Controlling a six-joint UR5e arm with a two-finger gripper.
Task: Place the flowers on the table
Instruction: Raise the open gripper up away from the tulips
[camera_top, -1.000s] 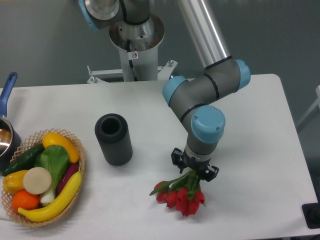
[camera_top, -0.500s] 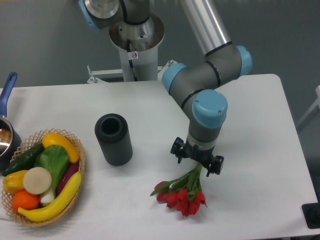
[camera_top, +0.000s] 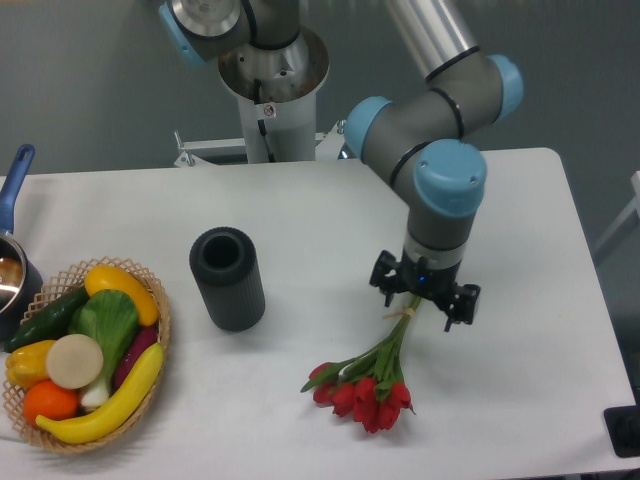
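The flowers (camera_top: 362, 389), a bunch of red tulips with green stems, lie on the white table (camera_top: 520, 230) near its front edge, blooms toward the front and stems pointing up and right. My gripper (camera_top: 424, 297) hangs open just above the stem ends, its two fingers spread to either side and apart from the stems. It holds nothing.
A black ribbed cylinder vase (camera_top: 228, 278) stands left of the flowers. A wicker basket (camera_top: 160, 320) of toy fruit and vegetables sits at the front left. A pot with a blue handle (camera_top: 14, 195) is at the left edge. The arm's base (camera_top: 270, 90) is at the back.
The gripper has opened, let go of the flowers and moved up and to the right. The flowers stay lying on the table.
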